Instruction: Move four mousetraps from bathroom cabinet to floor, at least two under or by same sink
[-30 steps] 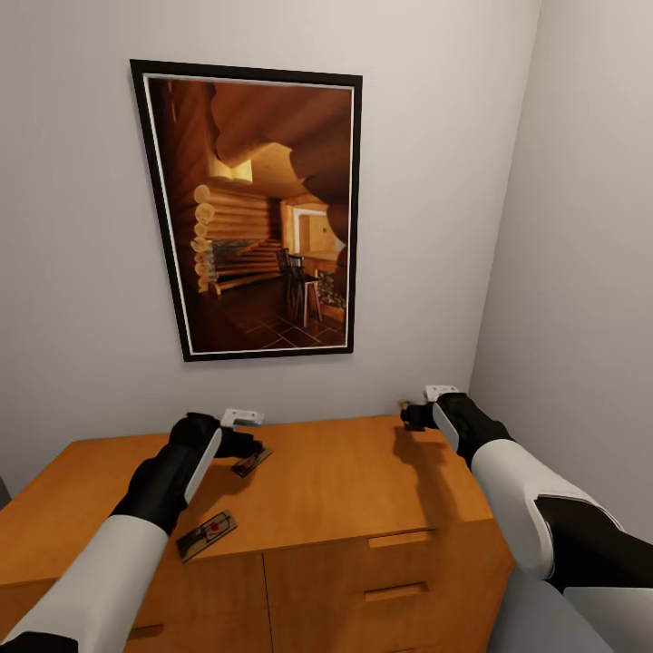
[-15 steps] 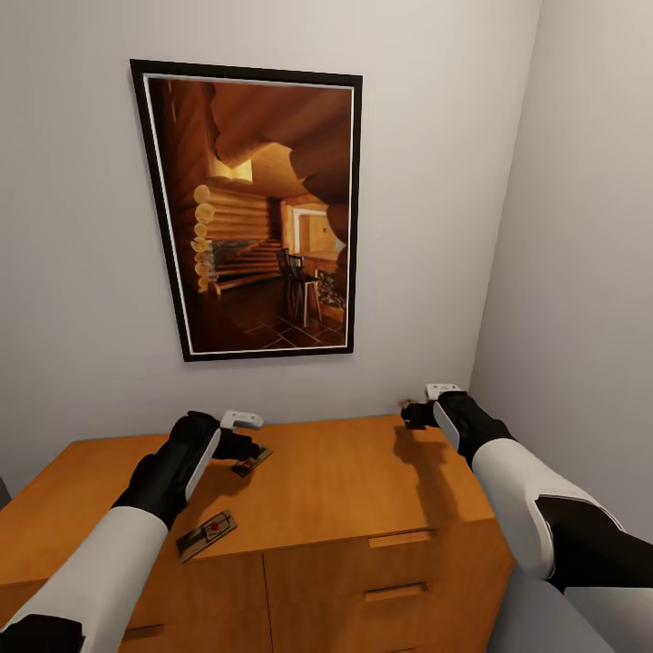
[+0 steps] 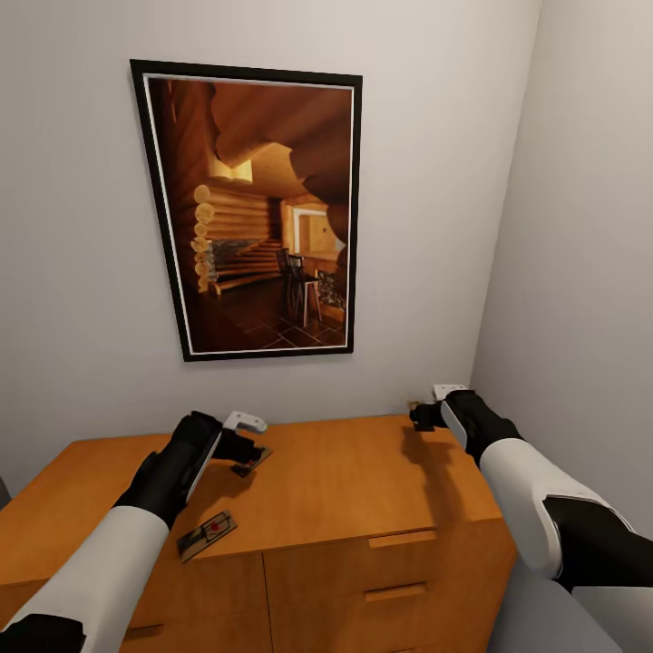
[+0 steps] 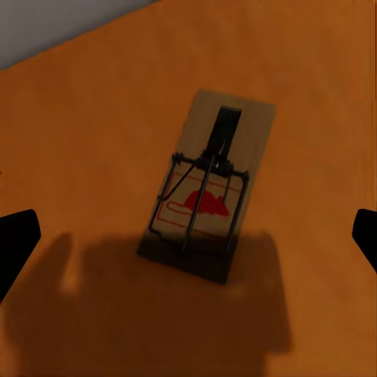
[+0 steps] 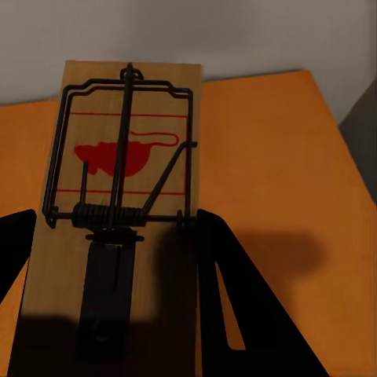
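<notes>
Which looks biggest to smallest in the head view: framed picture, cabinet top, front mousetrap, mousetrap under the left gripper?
1. cabinet top
2. framed picture, close to it in apparent area, so unsure
3. front mousetrap
4. mousetrap under the left gripper, partly hidden and farther off, so unsure

Even soft light, arm shadows, blurry wrist views

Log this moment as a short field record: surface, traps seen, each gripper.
surface: cabinet top, below a framed picture
traps seen: three; one at the front edge
left gripper: open, over a flat-lying trap
right gripper: shut on a trap, lifted off the top
</notes>
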Available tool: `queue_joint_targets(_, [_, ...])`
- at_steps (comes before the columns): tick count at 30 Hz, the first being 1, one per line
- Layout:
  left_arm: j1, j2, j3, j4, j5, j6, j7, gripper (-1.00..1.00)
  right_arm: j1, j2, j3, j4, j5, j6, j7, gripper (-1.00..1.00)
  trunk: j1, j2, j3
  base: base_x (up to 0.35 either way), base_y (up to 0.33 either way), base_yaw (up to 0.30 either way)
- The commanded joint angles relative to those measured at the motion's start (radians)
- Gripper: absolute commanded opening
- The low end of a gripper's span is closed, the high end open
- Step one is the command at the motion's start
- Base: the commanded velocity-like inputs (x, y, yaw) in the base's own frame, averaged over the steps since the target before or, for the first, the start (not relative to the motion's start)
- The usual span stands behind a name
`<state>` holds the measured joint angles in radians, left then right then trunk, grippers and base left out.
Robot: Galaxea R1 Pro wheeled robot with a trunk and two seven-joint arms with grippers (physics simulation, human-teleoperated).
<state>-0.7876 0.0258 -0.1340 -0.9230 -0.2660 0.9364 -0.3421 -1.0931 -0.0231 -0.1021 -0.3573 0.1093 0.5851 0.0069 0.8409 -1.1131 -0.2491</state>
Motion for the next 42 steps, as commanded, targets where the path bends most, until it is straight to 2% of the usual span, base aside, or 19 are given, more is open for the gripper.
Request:
queue_joint_targets(1, [-0.001, 0.001, -0.002, 0.000, -0.011, -0.005, -0.009, 1.00, -0.001, 0.000, -0.008, -0.001, 0.007, 0.007, 0.003, -1.00, 0.000, -0.001, -0.001, 0.000, 0.000, 0.000])
queue_joint_targets(11, [-0.001, 0.000, -0.002, 0.015, -0.012, -0.018, -0.009, 1.00, -0.001, -0.008, -0.009, -0.002, 0.007, 0.054, 0.009, -1.00, 0.000, -0.001, -0.001, 0.000, 0.000, 0.000])
queue_joint_targets(15, [-0.001, -0.001, -0.001, 0.017, -0.012, -0.018, -0.009, 1.00, -0.001, -0.030, -0.010, -0.003, 0.007, 0.085, 0.012, -1.00, 0.000, -0.001, -0.001, 0.000, 0.000, 0.000])
queue_joint_targets(17, [-0.001, -0.002, -0.001, 0.018, -0.012, -0.017, -0.009, 1.00, -0.001, -0.055, -0.010, -0.027, 0.005, 0.119, 0.014, -1.00, 0.000, -0.001, -0.001, 0.000, 0.000, 0.000])
queue_joint_targets(18, [-0.001, -0.002, -0.001, 0.018, -0.012, -0.017, -0.009, 1.00, -0.001, -0.059, -0.009, -0.042, 0.004, 0.134, 0.015, -1.00, 0.000, -0.001, -0.001, 0.000, 0.000, 0.000])
queue_joint_targets(22, [-0.001, -0.002, -0.001, 0.018, -0.012, -0.016, -0.009, 1.00, -0.001, -0.063, -0.008, -0.080, 0.003, 0.173, 0.018, -1.00, 0.000, -0.001, -0.001, 0.000, 0.000, 0.000])
queue_joint_targets(28, [-0.003, -0.004, -0.001, 0.020, -0.013, -0.018, -0.009, 1.00, -0.001, -0.065, -0.007, -0.100, 0.005, 0.192, 0.021, -1.00, 0.000, -0.001, -0.001, 0.000, 0.000, 0.000])
queue_joint_targets(32, [-0.017, -0.009, -0.001, 0.036, -0.012, -0.023, -0.009, 1.00, -0.001, -0.065, -0.007, -0.104, 0.028, 0.195, 0.022, -1.00, 0.000, -0.001, -0.001, 0.000, 0.000, 0.000])
queue_joint_targets(36, [-0.049, -0.012, -0.001, 0.106, -0.012, -0.052, -0.008, 1.00, -0.001, -0.064, -0.008, -0.105, 0.064, 0.196, 0.022, -1.00, 0.000, -0.001, -0.001, 0.000, 0.000, 0.000])
queue_joint_targets(42, [-0.117, -0.017, 0.000, 0.289, -0.007, -0.168, -0.003, 1.00, -0.001, -0.066, -0.010, -0.106, 0.087, 0.196, 0.022, -1.00, 0.000, -0.001, -0.001, 0.000, 0.000, 0.000])
